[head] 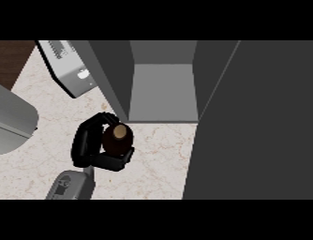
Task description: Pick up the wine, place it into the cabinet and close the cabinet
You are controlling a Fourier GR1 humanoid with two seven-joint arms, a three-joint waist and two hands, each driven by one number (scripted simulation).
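Observation:
The wine bottle (119,136) stands upright on the marble counter (159,150), seen from above as a dark body with a brown cork top. My left hand (85,140) is shut on it, fingers curled round its left and far side and the thumb below it. It sits just in front of the open grey cabinet (163,93), near the cabinet's left front corner. The cabinet's door (263,126) stands open as a broad dark panel filling the right of the view. My right hand does not show.
A silver flat device (66,65) lies at the back left beside the cabinet's left wall (109,75). A large light grey rounded object (0,117) fills the left edge. Dark wood (0,56) shows beyond the counter's far left corner.

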